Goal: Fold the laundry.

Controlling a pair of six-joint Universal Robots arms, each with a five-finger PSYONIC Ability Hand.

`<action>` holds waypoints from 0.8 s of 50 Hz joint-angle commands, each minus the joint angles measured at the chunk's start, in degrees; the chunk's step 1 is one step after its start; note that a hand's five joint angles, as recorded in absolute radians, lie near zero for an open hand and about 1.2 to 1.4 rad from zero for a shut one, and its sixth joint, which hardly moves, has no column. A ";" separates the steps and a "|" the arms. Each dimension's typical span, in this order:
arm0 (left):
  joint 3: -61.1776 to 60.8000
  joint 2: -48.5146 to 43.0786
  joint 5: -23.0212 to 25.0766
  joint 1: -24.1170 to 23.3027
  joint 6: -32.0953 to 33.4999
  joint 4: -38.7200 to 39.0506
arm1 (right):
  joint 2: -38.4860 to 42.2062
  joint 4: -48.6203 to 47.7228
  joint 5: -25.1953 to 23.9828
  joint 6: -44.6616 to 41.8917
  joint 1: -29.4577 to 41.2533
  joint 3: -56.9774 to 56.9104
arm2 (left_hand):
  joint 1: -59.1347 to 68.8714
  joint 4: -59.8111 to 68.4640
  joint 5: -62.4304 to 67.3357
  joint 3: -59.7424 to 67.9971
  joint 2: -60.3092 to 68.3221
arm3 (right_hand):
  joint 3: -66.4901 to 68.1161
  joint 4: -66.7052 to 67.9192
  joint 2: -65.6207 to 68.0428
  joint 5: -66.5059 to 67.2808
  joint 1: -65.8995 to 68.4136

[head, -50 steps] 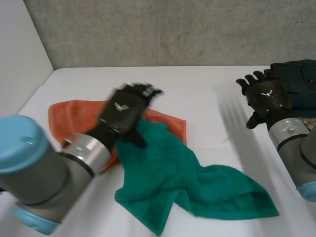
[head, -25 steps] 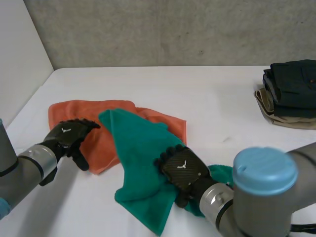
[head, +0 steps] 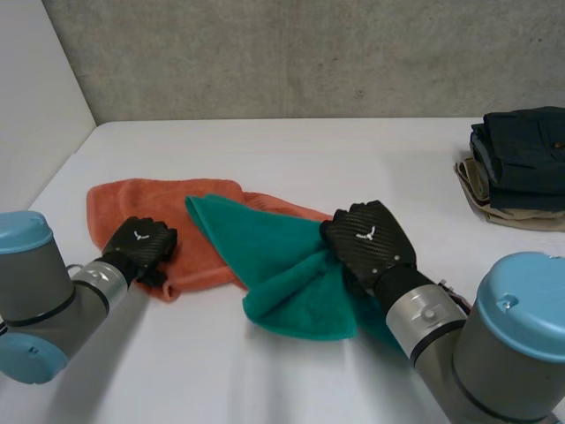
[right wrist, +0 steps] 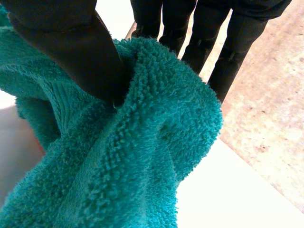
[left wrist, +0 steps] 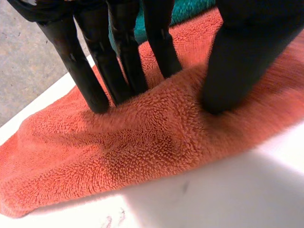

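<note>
Left hand (head: 141, 243): orange towel (head: 132, 205) edge being pinched between thumb and fingers (left wrist: 80, 71).
Right hand (head: 366, 240): teal towel (head: 282, 265) fold being gripped.
Teal towel: being held partly over orange towel, on bench (head: 291, 150).

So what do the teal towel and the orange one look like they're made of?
The teal towel looks like cotton terry: a thick matte pile of tiny loops, bunching softly. The orange towel seems to be the same terry, with short nubby loops and no sheen. The exact fibre can't be told.
</note>
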 commanded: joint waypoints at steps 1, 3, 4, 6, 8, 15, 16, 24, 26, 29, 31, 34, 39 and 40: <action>5.17 -0.77 -3.17 0.62 0.50 2.63 | -0.71 0.67 0.56 -0.28 -2.16 -1.24 | 20.83 22.99 24.09 23.30 23.03 | 12.09 12.01 12.63 13.86 17.89; 9.91 -1.04 -7.38 2.20 -0.03 5.44 | -1.94 1.29 1.00 -0.19 -3.47 -2.03 | 20.83 22.99 24.09 23.30 23.03 | 12.09 12.01 12.63 13.86 17.89; 11.76 -1.12 -9.05 2.90 -0.38 6.15 | -2.38 1.64 1.09 -0.19 -4.00 -2.21 | 20.83 22.99 24.09 23.30 23.03 | 12.09 12.01 12.63 13.86 17.89; 17.89 -2.17 -13.53 5.36 -1.52 7.29 | -3.78 2.95 0.83 0.07 -5.93 -2.99 | 20.83 22.99 24.09 23.30 23.03 | 12.09 12.01 12.63 13.86 17.89; 22.30 -3.32 -15.74 7.03 -1.96 6.86 | -4.75 3.75 0.57 0.34 -7.08 -3.44 | 20.83 22.99 24.09 23.30 23.03 | 12.09 12.01 12.63 13.86 17.89; 41.11 -8.94 -19.44 14.07 -2.40 -1.83 | -7.39 6.04 -2.33 2.53 -11.47 -3.53 | 20.83 22.99 24.09 23.30 23.03 | 12.09 12.01 12.63 13.86 17.89; 42.70 -9.47 -20.05 14.68 -2.31 -2.71 | -7.40 6.21 -2.68 2.71 -11.74 -3.53 | 20.83 22.99 24.09 23.30 23.03 | 12.09 12.01 12.63 13.86 17.89; 45.44 -10.79 -21.91 16.01 -3.63 -5.80 | -6.43 6.39 -4.53 2.80 -11.57 -2.47 | 20.83 22.99 24.09 23.30 23.03 | 12.09 12.01 12.63 13.86 17.89; 42.81 -9.66 -20.24 15.05 -4.33 -5.89 | -5.90 6.39 -4.36 2.71 -10.60 -2.47 | 6.86 9.02 10.12 9.33 9.06 | 12.09 12.01 12.63 13.86 17.89; 37.12 -7.20 -16.39 12.86 -5.56 -6.15 | -5.46 6.39 -4.10 2.71 -10.16 -2.65 | -49.17 -47.01 -45.91 -46.70 -46.97 | 12.09 12.01 12.63 13.86 17.89; 33.59 -5.70 -14.09 11.44 -5.57 -6.33 | -5.55 6.39 -4.01 2.71 -9.98 -2.65 | -49.17 -47.01 -45.91 -46.70 -46.97 | 12.09 12.01 12.63 13.86 17.89; 25.86 -2.37 -10.05 8.46 -5.30 -5.98 | -5.46 6.56 -4.01 2.62 -9.98 -2.47 | -49.17 -47.01 -45.91 -46.70 -46.97 | 12.09 12.01 12.63 13.86 17.89; 16.80 0.81 -3.98 4.06 -5.83 -4.75 | -5.29 6.56 -4.01 2.27 -10.16 -2.47 | -49.17 -47.01 -45.91 -46.70 -46.97 | 12.09 12.01 12.63 13.86 17.89; 15.04 0.89 -2.58 2.40 -6.09 -4.48 | -5.29 6.56 -4.01 2.18 -10.16 -2.38 | -49.17 -47.01 -45.91 -46.70 -46.97 | 12.09 12.01 12.63 13.86 17.89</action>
